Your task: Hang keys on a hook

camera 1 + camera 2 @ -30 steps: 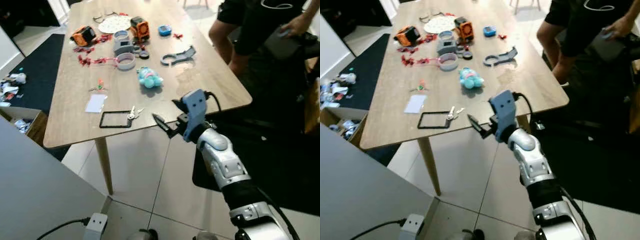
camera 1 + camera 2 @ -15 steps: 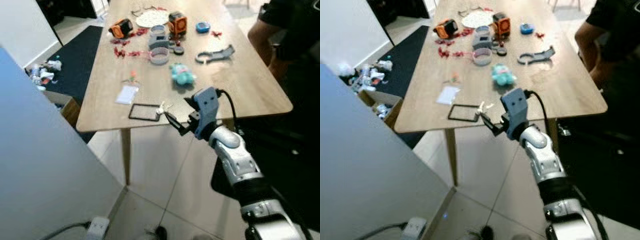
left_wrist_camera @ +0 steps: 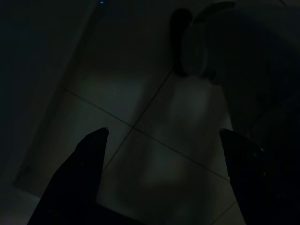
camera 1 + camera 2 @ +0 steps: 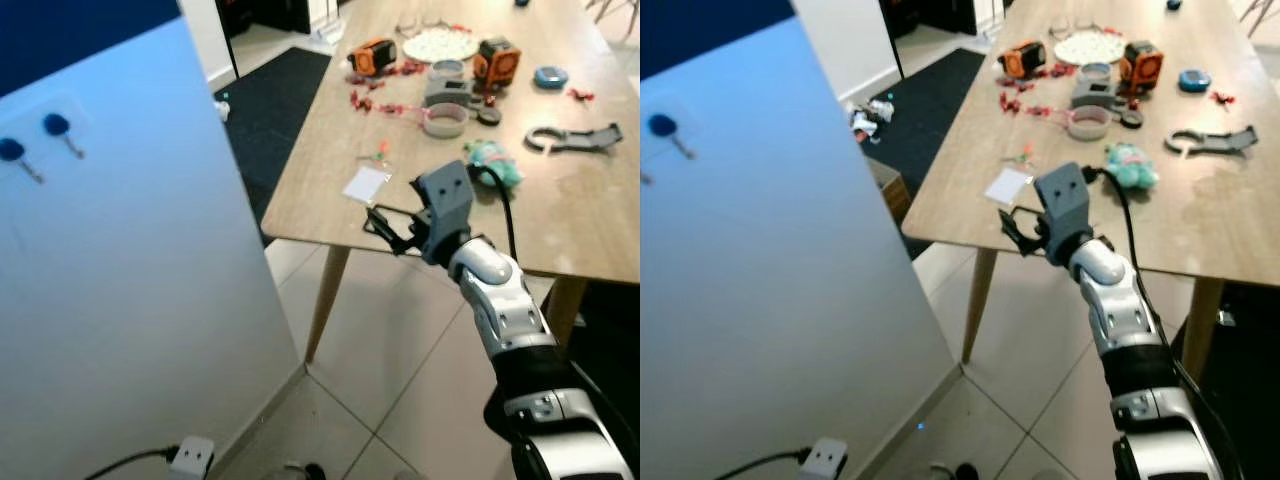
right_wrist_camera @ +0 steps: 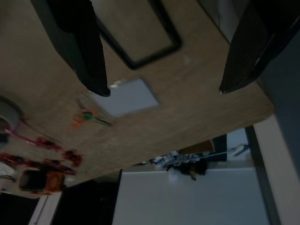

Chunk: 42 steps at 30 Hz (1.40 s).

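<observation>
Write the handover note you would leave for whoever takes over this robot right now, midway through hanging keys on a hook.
Right gripper: jaws open, holding nothing, stretched over the near edge of the light wooden table, above the black rectangular frame and beside the white card.
Left gripper: jaws open, hanging idle over the tiled floor.
Keys: I cannot make them out; check around the frame, under the right gripper.
Hooks: two blue-headed pegs on the pale panel to the robot's left.
Done: the reach to the table.
Left: grasp the keys, turn to the panel, hang them.
</observation>
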### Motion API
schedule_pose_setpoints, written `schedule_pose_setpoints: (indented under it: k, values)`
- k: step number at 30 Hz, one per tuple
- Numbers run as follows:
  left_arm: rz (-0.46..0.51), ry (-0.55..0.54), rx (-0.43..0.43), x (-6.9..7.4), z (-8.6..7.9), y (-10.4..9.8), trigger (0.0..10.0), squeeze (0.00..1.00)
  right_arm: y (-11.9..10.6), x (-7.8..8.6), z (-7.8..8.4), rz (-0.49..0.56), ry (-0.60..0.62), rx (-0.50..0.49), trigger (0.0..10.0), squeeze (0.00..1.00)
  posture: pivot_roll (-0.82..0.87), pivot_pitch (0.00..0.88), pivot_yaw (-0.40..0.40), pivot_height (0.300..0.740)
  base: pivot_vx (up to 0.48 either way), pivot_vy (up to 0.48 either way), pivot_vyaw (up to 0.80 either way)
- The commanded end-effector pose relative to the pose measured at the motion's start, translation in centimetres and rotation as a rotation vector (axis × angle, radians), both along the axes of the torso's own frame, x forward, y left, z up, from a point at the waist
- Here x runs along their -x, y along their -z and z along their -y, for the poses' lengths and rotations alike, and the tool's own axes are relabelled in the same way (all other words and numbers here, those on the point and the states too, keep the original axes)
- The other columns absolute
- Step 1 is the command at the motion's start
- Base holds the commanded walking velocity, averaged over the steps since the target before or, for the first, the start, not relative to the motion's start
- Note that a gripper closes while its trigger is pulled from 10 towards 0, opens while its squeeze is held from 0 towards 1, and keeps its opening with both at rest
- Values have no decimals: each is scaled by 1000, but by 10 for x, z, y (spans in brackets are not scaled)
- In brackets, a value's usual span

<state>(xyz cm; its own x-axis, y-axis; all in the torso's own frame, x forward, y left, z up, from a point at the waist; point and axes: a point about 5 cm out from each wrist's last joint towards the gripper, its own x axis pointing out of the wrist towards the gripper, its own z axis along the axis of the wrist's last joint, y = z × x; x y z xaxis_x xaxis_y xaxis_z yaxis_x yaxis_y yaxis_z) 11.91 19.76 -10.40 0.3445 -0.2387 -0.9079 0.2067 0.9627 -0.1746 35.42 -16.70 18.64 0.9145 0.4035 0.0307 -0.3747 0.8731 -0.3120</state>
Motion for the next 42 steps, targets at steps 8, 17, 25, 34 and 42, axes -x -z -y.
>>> schedule_pose_setpoints:
  k: [8, 17, 25, 34, 42]
  values:
    - [-17, 16, 13, 4, 4, 2, 10000, 0, 8, -2, 38, -71, 193, 94, 10000, 0, -131, 137, 122, 740, 0, 0, 0]
    - [-18, 15, 24, 5, 7, 2, 10000, 0, 17, -2, 48, -121, 284, 75, 10000, 0, -134, 149, 123, 740, 0, 0, 0]
    - [-21, 21, 26, 8, 9, 3, 10000, 0, 27, -2, 45, -147, 302, -1, 10000, 0, -132, 161, 124, 740, 0, 0, 0]
    - [-25, 54, 19, 11, 10, 4, 10000, 0, 40, -1, 58, -205, 442, -88, 10000, 0, -132, 161, 124, 740, 0, 0, 0]
    - [-24, 70, 13, 10, 8, 3, 10000, 0, 34, -3, 57, -152, 451, -174, 10000, 0, -132, 167, 130, 740, 0, 0, 0]
